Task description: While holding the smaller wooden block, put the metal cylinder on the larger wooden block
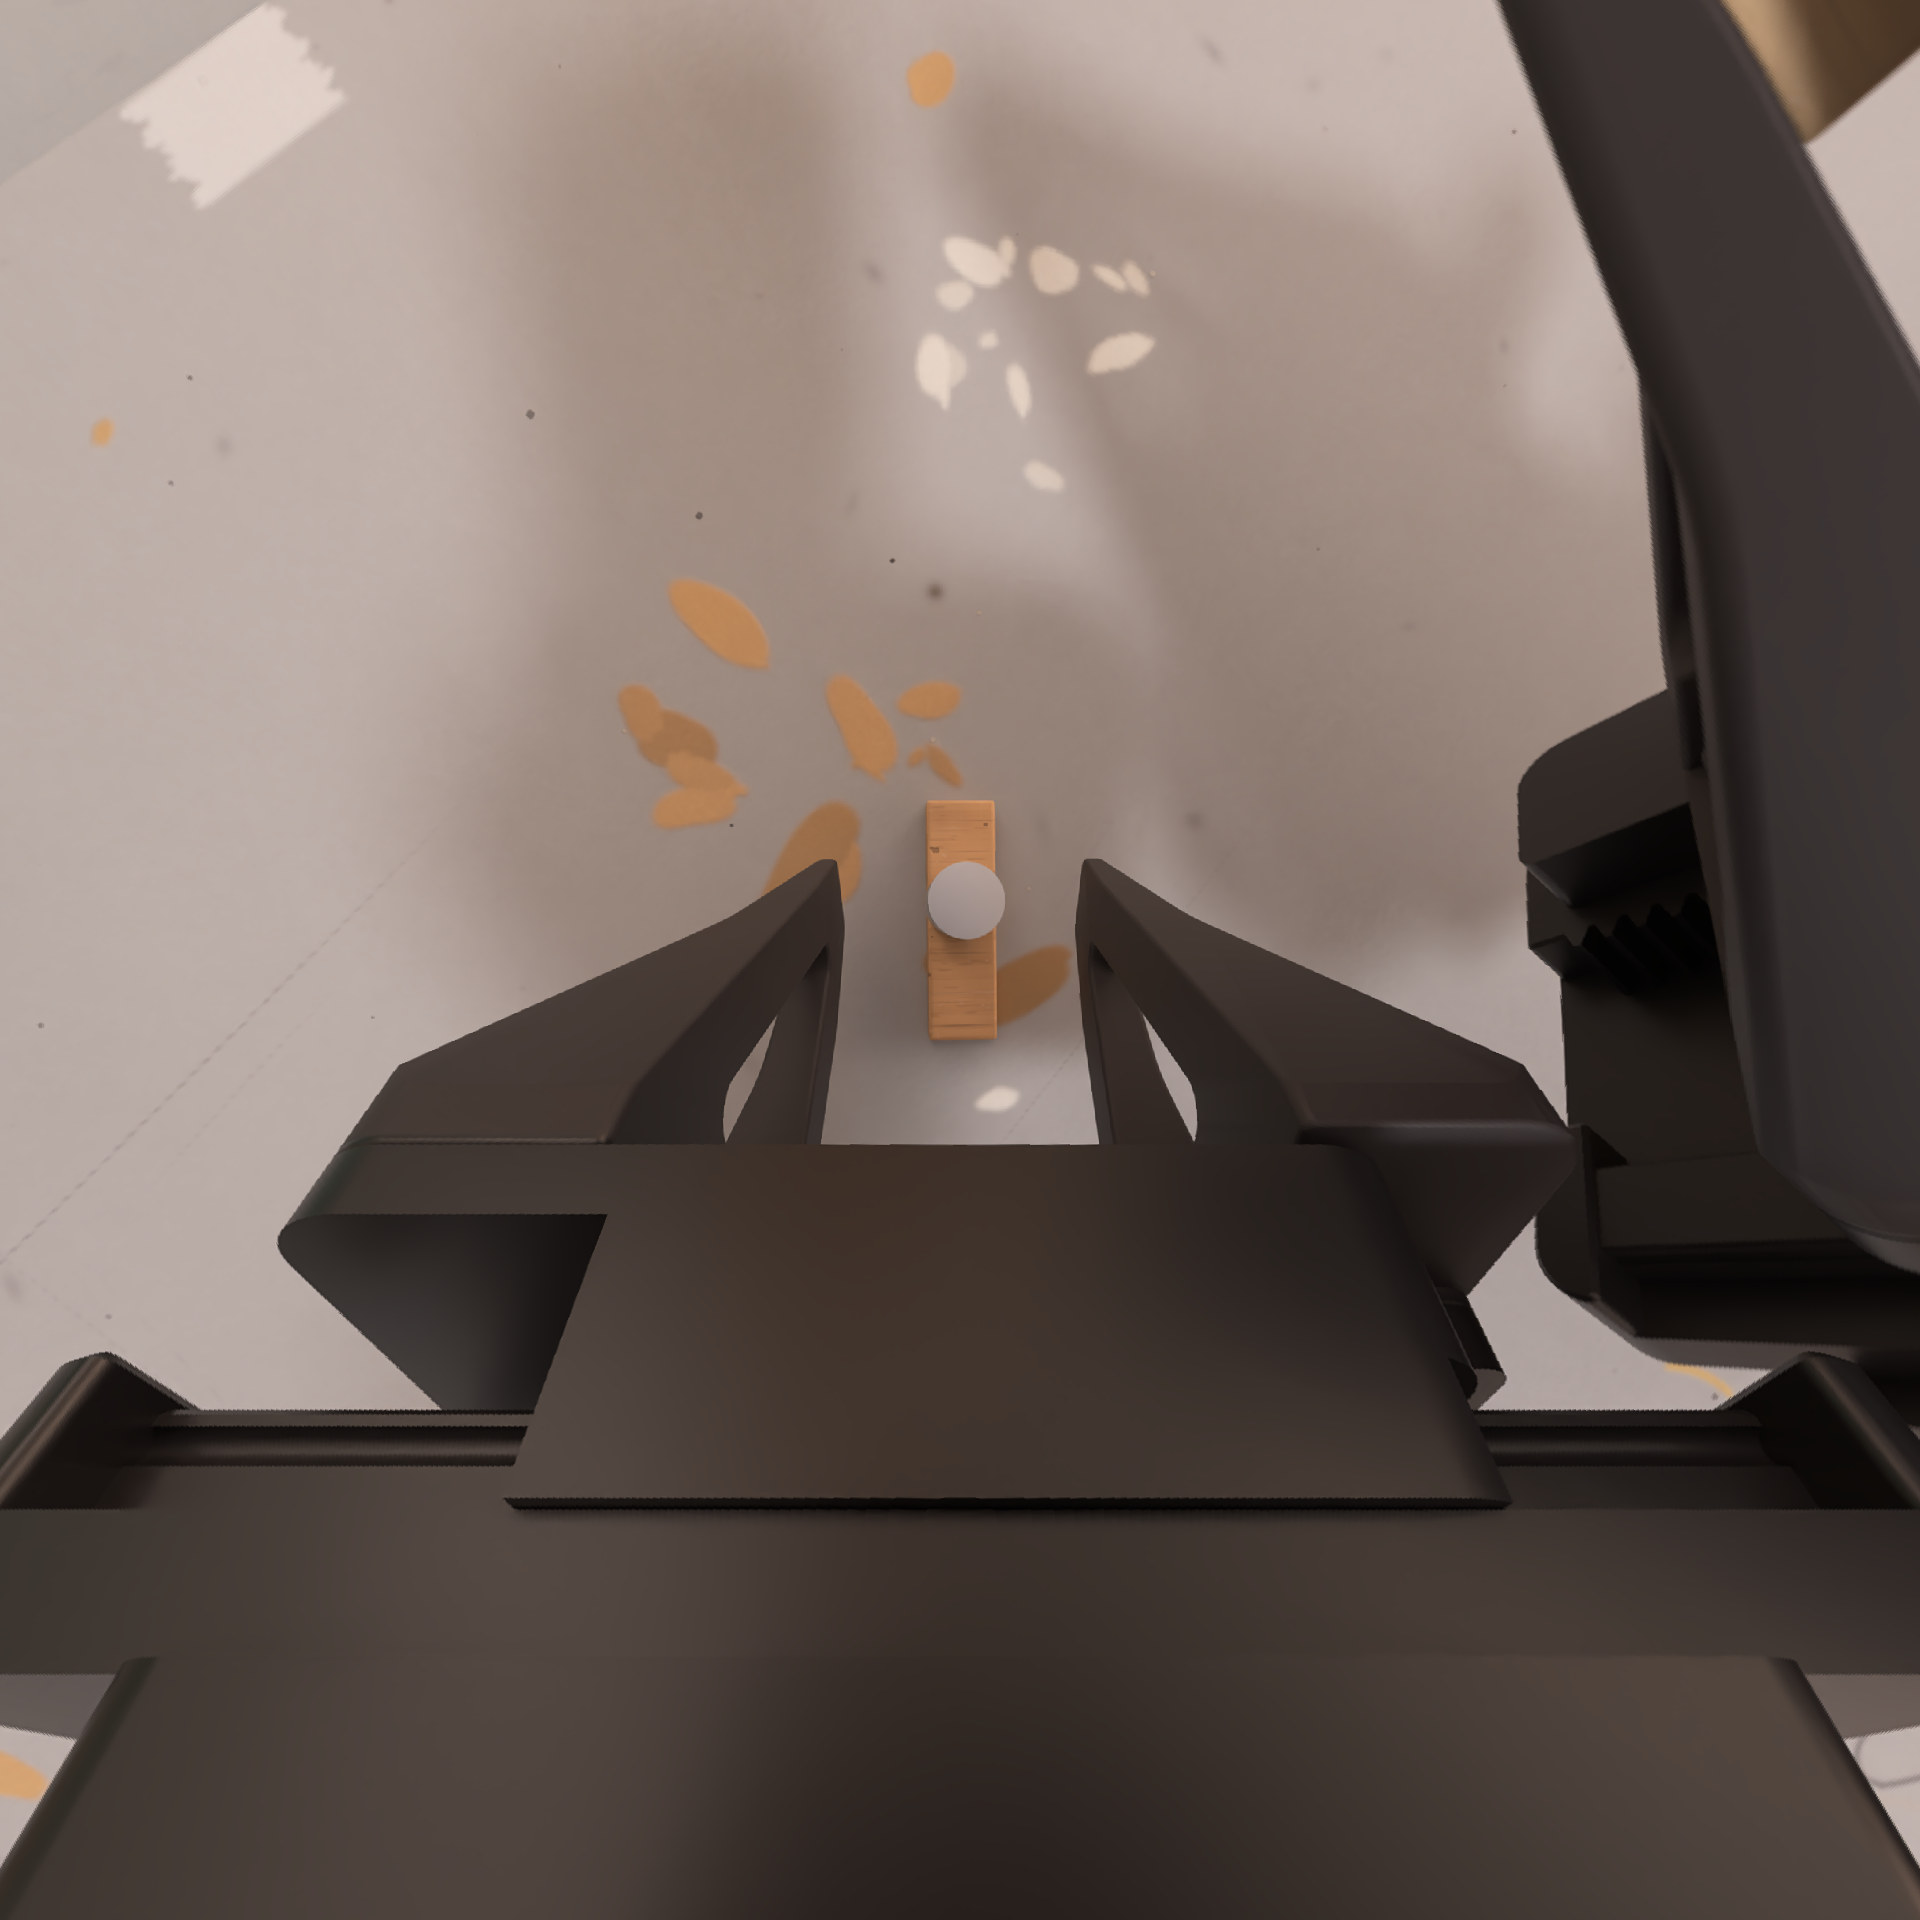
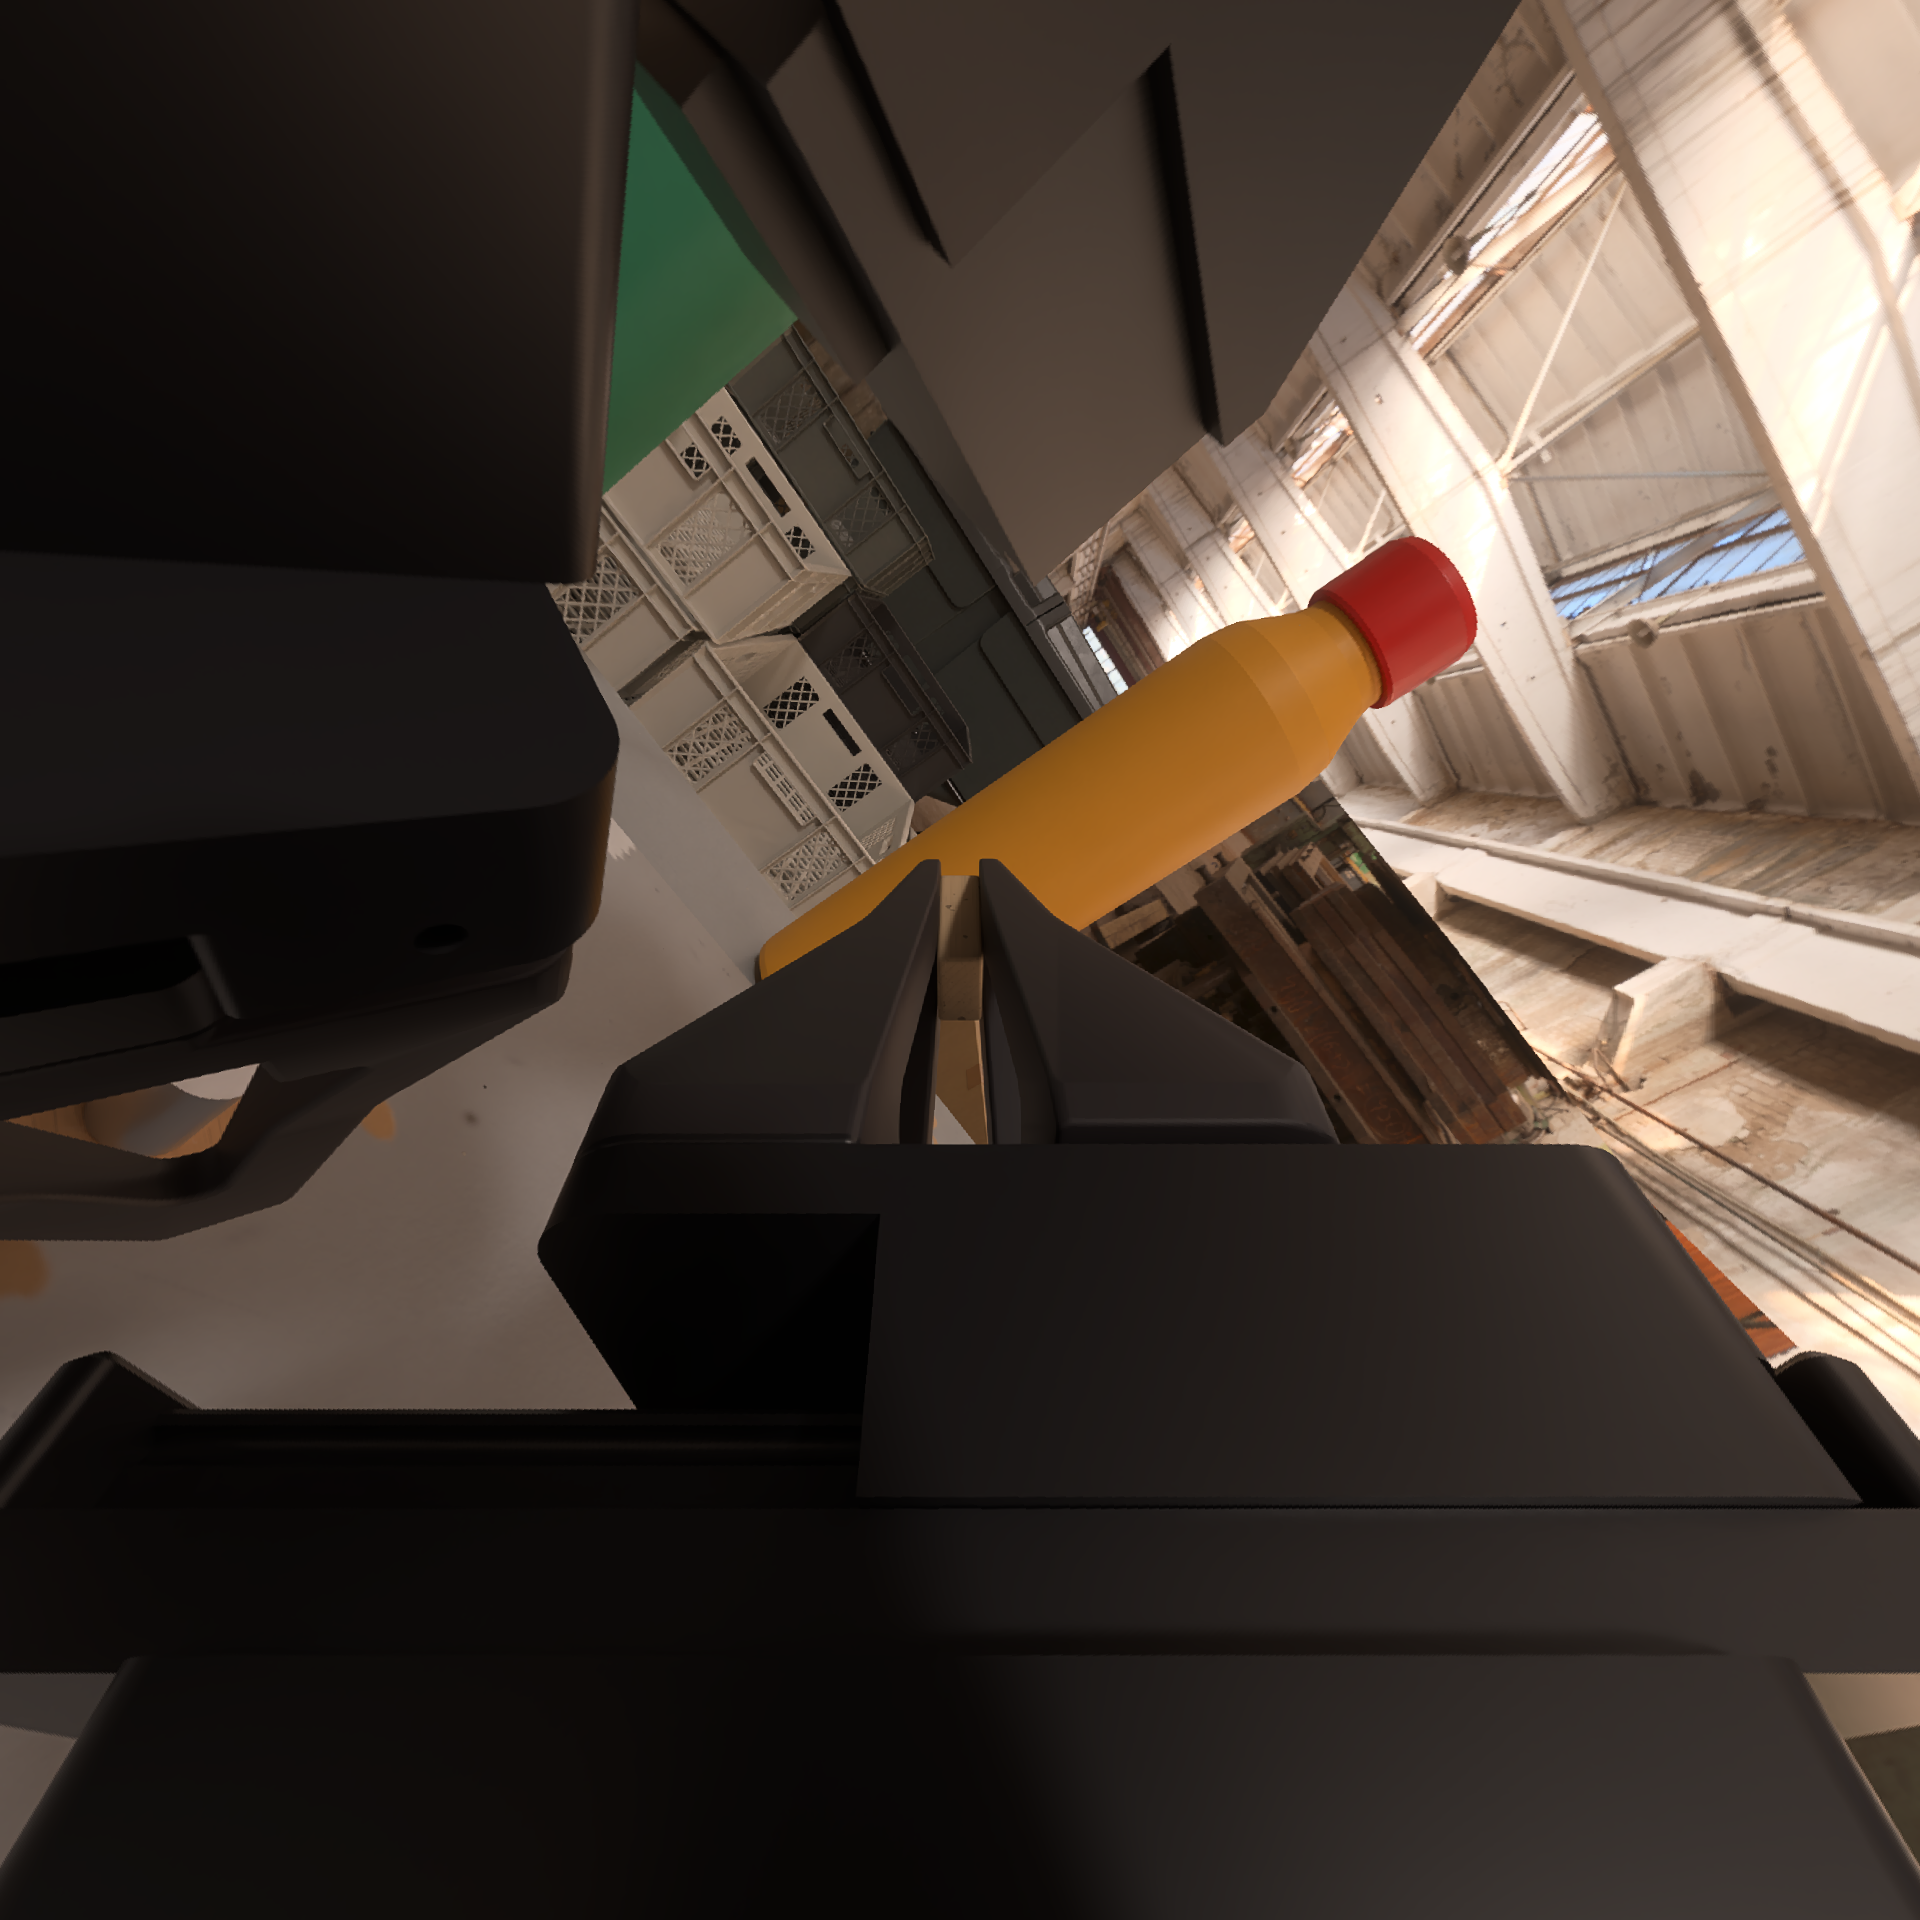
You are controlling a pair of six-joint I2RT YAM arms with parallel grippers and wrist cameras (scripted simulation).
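Note:
In the left wrist view, the larger wooden block lies flat on the pale table, seen from straight above. The grey metal cylinder stands upright on it, near its middle. My left gripper is open and empty, high above them, with a finger on each side of the block. In the right wrist view, my right gripper is shut on the smaller wooden block, a pale thin piece held between the fingers, off the table.
The right arm stands close at the right of the left wrist view. An orange bottle with a red cap is beyond the right gripper. The left arm's dark body fills the left of that view. Orange and white patches mark the table.

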